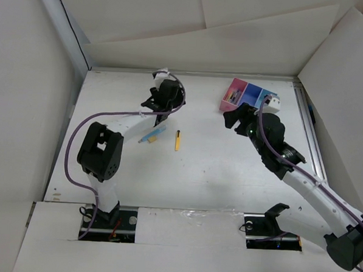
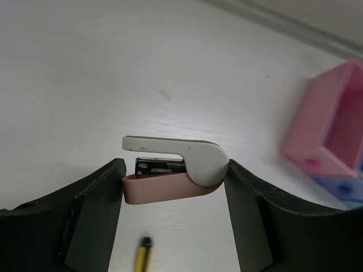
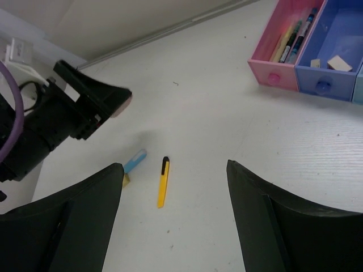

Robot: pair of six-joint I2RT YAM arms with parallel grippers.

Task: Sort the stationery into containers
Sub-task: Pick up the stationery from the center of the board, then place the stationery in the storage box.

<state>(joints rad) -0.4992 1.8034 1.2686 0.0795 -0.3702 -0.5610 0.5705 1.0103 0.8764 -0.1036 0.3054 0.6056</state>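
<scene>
The left wrist view reveals the pink-and-white stapler [image 2: 187,164], clamped in the left tool [image 2: 173,173]. Right wrist view: right tool [image 3: 174,175] released, empty; pens [image 3: 290,41] inside the tray's [image 3: 271,69] pink compartment; yellow pen [image 3: 163,182] and light blue pen [image 3: 135,161] lying close together on the bench [image 3: 238,130].

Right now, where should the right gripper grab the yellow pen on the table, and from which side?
Mid-barrel of the yellow pen, clear of its black cap, from straight above with the open right gripper. It lies flat, running front to back, so close across its thin width. The light blue pen lies apart on its left, likely leaving finger room.
</scene>
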